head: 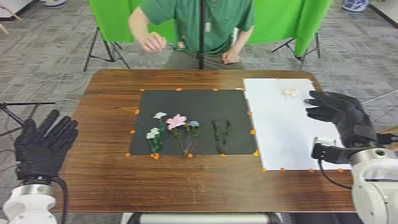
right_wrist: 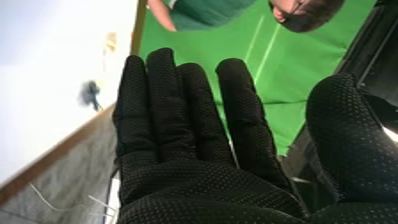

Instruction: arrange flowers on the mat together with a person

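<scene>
In the head view my right hand [head: 336, 109] is over the white mat's [head: 289, 132] right edge, fingers straight. The right wrist view has that right hand [right_wrist: 178, 130] open and holding nothing. My left hand [head: 43, 146] lies open left of the black mat [head: 169, 102]. On the black mat, a pink flower [head: 177, 121] is between white flowers [head: 153, 133] and a pale blue one [head: 194, 123]. Green stems [head: 221, 135] lie farther right. On the white mat is a small whitish flower [head: 290, 92]. A small dark bloom [right_wrist: 90, 94] shows beside the fingers in the right wrist view.
Orange tape pieces [head: 155, 156] mark the mats' edges on the brown wooden table [head: 178, 185]. The table's right edge runs beneath my right arm. A green cloth [head: 284, 30] hangs on stands beyond the table.
</scene>
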Tool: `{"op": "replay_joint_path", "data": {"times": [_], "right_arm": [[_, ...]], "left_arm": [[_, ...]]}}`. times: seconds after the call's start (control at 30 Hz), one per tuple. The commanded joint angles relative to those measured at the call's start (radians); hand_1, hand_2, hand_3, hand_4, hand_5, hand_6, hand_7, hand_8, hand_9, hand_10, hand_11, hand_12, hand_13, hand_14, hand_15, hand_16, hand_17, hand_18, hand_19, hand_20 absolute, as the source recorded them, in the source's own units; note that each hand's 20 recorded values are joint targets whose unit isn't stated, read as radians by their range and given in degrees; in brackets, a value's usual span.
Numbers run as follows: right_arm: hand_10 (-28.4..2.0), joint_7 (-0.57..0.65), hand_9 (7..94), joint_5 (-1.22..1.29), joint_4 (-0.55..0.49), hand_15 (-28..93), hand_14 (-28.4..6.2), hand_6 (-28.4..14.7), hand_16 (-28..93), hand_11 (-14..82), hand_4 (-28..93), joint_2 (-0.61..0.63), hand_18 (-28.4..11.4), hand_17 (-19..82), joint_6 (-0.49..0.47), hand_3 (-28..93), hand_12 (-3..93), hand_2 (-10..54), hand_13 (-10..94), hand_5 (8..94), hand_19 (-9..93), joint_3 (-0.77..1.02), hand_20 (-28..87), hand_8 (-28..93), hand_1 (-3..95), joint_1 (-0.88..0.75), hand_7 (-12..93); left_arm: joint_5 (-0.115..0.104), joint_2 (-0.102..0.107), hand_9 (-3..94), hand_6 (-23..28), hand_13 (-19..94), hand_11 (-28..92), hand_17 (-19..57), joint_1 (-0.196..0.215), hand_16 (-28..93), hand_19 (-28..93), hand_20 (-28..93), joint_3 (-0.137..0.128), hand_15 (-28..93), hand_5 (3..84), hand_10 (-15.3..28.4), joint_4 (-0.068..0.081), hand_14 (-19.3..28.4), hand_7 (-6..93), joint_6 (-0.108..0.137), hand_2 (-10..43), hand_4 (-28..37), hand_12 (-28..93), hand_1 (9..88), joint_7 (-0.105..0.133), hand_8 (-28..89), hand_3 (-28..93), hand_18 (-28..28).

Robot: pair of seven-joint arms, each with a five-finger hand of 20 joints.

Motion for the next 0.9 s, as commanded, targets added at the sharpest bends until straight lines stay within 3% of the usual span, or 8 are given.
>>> {"op": "replay_joint_path", "data": {"times": [0.03, 0.17, 0.2, 0.47, 0.57, 0.7, 0.83, 0.9], "right_arm": [[-16.8, -0.012, 47.2, -0.06, 0.019, 33, -15.5, -3.6, 18, 10.9, -22, 0.017, -17.6, 19, 0.016, 71, 17.8, 9.2, 39, 49.0, 46, -0.019, 15, -11, 24.3, -0.003, 18], [-16.3, -0.111, 46.1, -0.291, 0.028, 31, -14.9, -3.3, 17, 10.7, -22, 0.03, -16.9, 19, 0.032, 71, 17.8, 7.3, 38, 48.8, 44, -0.001, 15, -11, 25.3, -0.023, 18], [-15.8, -0.113, 45.4, -0.363, 0.034, 30, -14.5, -3.1, 17, 10.4, -22, 0.034, -16.4, 19, 0.021, 72, 17.9, 6.7, 36, 48.5, 42, -0.004, 14, -12, 25.4, -0.012, 19], [-14.5, 0.046, 32.6, -0.809, 0.094, 13, -13.6, -2.0, 17, 2.6, -22, 0.109, -14.3, 11, -0.08, 74, 17.0, -1.4, 21, 39.6, 34, -0.077, 13, -11, 25.9, 0.101, 17], [-14.8, 0.035, 31.7, -0.942, 0.195, 11, -13.9, -1.6, 19, 2.0, -22, 0.141, -14.5, 10, 0.007, 76, 17.3, -6.6, 20, 38.7, 33, -0.136, 12, -10, 28.0, 0.169, 18], [-13.9, 0.1, 31.2, -1.042, 0.23, 9, -12.8, -0.5, 20, 1.7, -26, 0.153, -14.6, 11, -0.091, 77, 17.2, -9.5, 21, 36.8, 33, -0.141, 11, -12, 33.3, 0.216, 20], [-13.9, 0.154, 29.6, -1.082, 0.298, 7, -13.0, -2.4, 21, 1.2, -28, 0.157, -14.4, 15, -0.197, 76, 17.0, -9.5, 22, 30.0, 33, -0.216, 12, -10, 38.0, 0.306, 15], [-14.5, 0.177, 29.0, -1.091, 0.333, 8, -13.3, -3.3, 21, 0.9, -28, 0.158, -14.4, 16, -0.241, 68, 16.9, -9.5, 23, 27.3, 35, -0.249, 13, -9, 45.3, 0.349, 12]], "left_arm": [[-0.004, 0.006, 37.3, 7.8, 26, 20, -3.5, 0.004, -6, 24, 10, 0.009, 26, 41.0, 16.3, -0.006, 14.6, 10.7, 0.003, 14.5, -28.3, 12, 25.0, 0.003, -9, 64, 11.4], [0.002, 0.011, 37.3, 7.8, 26, 20, -3.5, 0.004, -6, 24, 10, 0.012, 27, 41.0, 16.3, -0.008, 14.6, 10.8, 0.012, 14.5, -28.3, 11, 24.8, 0.008, -9, 64, 11.5], [-0.01, 0.016, 37.3, 7.8, 26, 20, -3.5, 0.004, -6, 24, 10, 0.015, 27, 41.0, 16.3, -0.008, 14.6, 10.8, 0.013, 14.5, -28.3, 12, 24.7, 0.017, -9, 64, 11.4], [-0.001, 0.017, 37.3, 7.8, 26, 20, -3.5, -0.012, -6, 24, 10, 0.019, 27, 41.0, 16.3, -0.002, 14.6, 10.8, 0.01, 14.4, -28.3, 11, 24.9, -0.002, -9, 64, 11.4], [0.006, 0.018, 37.3, 7.9, 26, 20, -3.5, -0.011, -6, 24, 10, 0.017, 27, 41.0, 16.3, 0.0, 14.7, 10.8, 0.007, 14.4, -28.3, 12, 24.8, -0.009, -9, 65, 11.5], [0.018, 0.022, 37.7, 8.0, 27, 20, -3.5, -0.016, -6, 24, 9, 0.032, 27, 41.4, 16.5, 0.005, 14.8, 10.9, -0.019, 14.4, -28.3, 12, 24.8, -0.027, -9, 65, 11.5], [0.011, 0.028, 38.1, 8.0, 27, 20, -3.4, -0.01, -6, 24, 9, 0.051, 28, 41.4, 16.5, 0.004, 14.9, 10.9, 0.0, 14.4, -28.3, 12, 24.9, -0.03, -9, 65, 11.4], [0.011, 0.024, 37.4, 7.7, 27, 20, -3.5, -0.006, -6, 24, 9, 0.063, 28, 40.7, 16.3, 0.003, 15.0, 10.7, -0.013, 14.4, -28.3, 12, 24.9, -0.045, -9, 65, 11.4]]}}
